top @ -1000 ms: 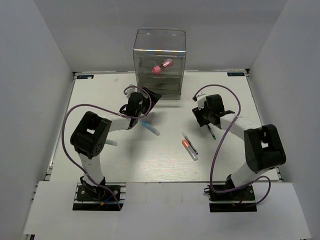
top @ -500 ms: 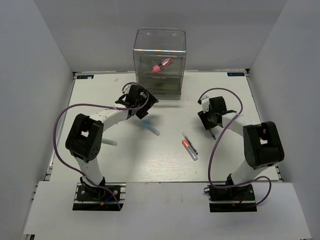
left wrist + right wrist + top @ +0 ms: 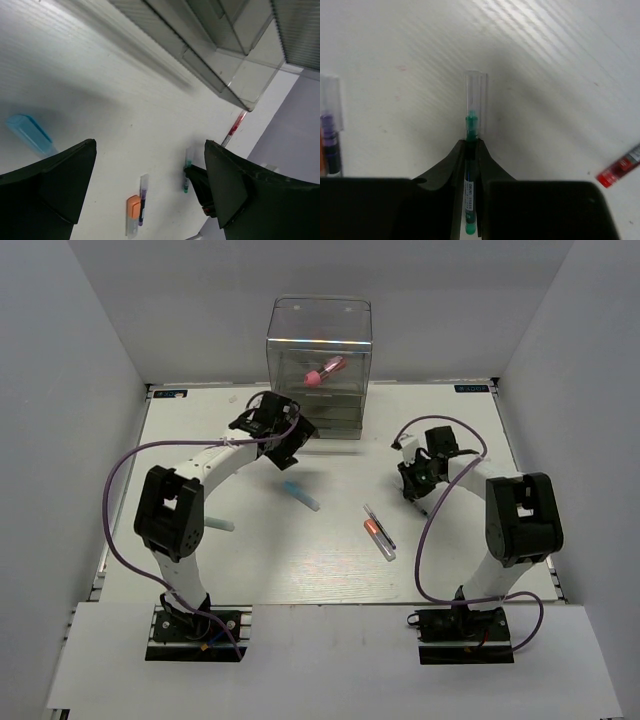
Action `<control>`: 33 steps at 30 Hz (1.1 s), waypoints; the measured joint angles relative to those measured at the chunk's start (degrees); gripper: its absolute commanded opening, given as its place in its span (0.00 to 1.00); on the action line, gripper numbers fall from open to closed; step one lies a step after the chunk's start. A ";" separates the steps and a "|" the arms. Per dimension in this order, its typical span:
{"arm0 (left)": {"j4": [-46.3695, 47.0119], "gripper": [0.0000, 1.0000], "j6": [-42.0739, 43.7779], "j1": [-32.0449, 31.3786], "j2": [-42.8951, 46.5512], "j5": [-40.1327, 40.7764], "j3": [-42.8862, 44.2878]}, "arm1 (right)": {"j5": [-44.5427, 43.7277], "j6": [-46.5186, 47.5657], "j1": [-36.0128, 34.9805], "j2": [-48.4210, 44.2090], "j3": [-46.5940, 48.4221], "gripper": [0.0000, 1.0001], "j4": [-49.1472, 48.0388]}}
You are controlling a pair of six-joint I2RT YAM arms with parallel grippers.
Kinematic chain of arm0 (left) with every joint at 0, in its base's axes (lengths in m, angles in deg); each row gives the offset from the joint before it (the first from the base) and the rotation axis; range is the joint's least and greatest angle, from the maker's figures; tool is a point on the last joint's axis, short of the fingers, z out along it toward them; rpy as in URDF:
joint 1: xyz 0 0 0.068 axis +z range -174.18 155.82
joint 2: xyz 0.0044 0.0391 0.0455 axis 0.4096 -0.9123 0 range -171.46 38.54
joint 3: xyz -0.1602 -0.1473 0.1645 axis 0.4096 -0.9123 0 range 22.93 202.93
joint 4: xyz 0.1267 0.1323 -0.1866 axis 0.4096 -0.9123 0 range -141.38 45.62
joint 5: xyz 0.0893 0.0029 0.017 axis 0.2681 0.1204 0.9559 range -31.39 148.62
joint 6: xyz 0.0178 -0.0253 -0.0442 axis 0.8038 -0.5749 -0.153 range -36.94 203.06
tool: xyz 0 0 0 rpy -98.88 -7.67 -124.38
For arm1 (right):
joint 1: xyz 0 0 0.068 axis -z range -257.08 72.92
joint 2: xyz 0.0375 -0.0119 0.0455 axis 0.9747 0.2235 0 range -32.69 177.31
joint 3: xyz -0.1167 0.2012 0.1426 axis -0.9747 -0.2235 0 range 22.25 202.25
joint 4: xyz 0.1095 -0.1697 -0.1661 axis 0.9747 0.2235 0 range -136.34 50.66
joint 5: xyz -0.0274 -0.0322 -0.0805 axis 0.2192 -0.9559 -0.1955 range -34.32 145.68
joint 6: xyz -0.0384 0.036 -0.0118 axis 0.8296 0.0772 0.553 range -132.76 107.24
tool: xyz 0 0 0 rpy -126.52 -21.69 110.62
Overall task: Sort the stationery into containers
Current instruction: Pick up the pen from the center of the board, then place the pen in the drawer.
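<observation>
The clear drawer box point(image 3: 320, 340) stands at the table's far middle with a pink-red tube point(image 3: 323, 371) inside; its drawers show in the left wrist view point(image 3: 225, 50). My left gripper point(image 3: 281, 433) is open and empty point(image 3: 150, 145), just left of the box front. My right gripper point(image 3: 418, 485) is shut point(image 3: 471, 146) on a thin green pen point(image 3: 471, 170) lying on the table, its clear cap point(image 3: 475, 92) sticking out past the fingertips. A blue-capped marker point(image 3: 300, 495), an orange-tipped clear pen point(image 3: 379, 534) with a dark pen beside it, and a mint-green bar point(image 3: 220, 525) lie on the table.
A red-tipped pen point(image 3: 620, 169) lies on the table close to the right of my right gripper; it also shows near the box corner in the left wrist view point(image 3: 235, 127). Purple cables loop over both arms. White walls enclose the table.
My left gripper has turned and shifted only a little near the drawer box. My right wrist has turned and shifted over the green pen.
</observation>
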 measured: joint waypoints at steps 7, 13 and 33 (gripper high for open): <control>-1.18 0.93 0.63 -0.15 0.02 -2.29 -3.28 | 11.54 11.47 -2.80 2.99 10.32 0.00 4.83; -1.18 0.90 0.90 -0.52 0.66 -3.37 -7.78 | 20.52 20.48 -7.34 7.76 27.52 0.00 4.57; 2.54 0.82 0.57 -0.59 5.51 -5.70 -11.65 | 26.43 30.51 -14.32 26.97 45.09 0.22 -15.85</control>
